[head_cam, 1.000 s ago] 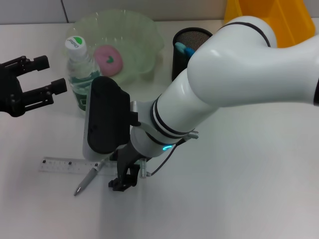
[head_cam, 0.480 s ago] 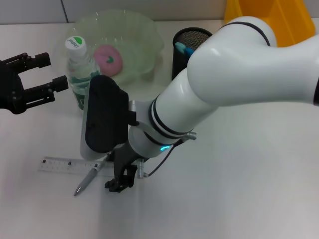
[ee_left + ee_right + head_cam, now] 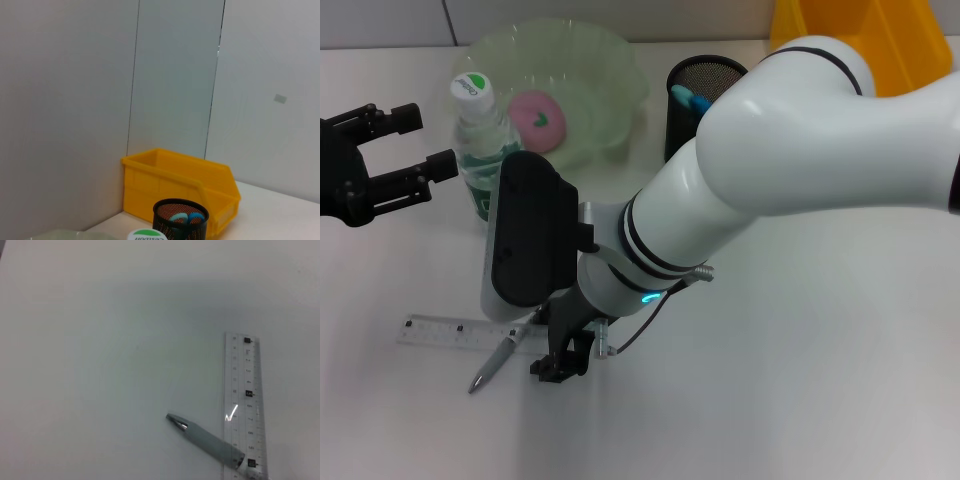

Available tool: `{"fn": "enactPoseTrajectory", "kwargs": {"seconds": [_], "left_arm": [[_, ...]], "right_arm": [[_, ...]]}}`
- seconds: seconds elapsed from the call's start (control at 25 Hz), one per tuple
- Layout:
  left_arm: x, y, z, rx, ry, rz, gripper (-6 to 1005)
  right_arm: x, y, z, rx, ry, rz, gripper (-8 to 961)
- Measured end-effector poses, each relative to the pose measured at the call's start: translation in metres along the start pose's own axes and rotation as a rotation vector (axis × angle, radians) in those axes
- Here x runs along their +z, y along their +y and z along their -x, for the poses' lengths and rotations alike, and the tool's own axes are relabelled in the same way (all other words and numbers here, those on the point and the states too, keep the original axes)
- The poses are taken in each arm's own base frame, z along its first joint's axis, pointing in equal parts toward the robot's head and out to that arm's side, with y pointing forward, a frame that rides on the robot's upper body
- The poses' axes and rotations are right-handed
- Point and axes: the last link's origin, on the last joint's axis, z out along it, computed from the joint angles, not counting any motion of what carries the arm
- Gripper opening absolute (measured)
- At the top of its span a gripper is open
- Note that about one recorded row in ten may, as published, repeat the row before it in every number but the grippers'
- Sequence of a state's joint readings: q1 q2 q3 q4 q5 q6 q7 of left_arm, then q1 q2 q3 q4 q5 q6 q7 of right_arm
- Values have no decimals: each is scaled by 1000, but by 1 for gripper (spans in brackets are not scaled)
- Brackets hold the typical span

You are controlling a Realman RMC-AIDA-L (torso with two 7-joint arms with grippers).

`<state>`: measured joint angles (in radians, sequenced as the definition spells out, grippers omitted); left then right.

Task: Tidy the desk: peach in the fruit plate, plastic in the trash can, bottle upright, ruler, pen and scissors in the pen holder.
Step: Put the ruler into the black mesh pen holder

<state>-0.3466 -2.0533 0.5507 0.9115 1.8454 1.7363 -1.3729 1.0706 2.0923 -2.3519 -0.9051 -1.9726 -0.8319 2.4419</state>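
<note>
right gripper: low over surface, jaws state unclear
pen: flat, just left of jaws, crossing ruler
left gripper: jaws spread, beside bottle

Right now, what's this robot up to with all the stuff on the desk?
It is tidying. The right gripper hangs low beside the pen and ruler, both lying flat. The left gripper waits, open, near the upright bottle. The peach sits in the fruit plate.
</note>
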Motion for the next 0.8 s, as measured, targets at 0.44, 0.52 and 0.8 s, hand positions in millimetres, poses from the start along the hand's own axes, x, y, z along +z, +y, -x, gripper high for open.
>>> {"fn": "enactPoseTrajectory", "kwargs": {"seconds": [0.44, 0.52, 0.8], "left_arm": [[2, 0, -1, 2, 2, 1, 738], [2, 0, -1, 2, 2, 1, 738], [-2, -1, 0, 5, 13, -18, 739]], "right_arm": [[1, 1, -2, 11, -6, -1, 410], [1, 2, -2, 12, -9, 0, 402], [0, 4, -8, 63, -49, 6, 386]]}}
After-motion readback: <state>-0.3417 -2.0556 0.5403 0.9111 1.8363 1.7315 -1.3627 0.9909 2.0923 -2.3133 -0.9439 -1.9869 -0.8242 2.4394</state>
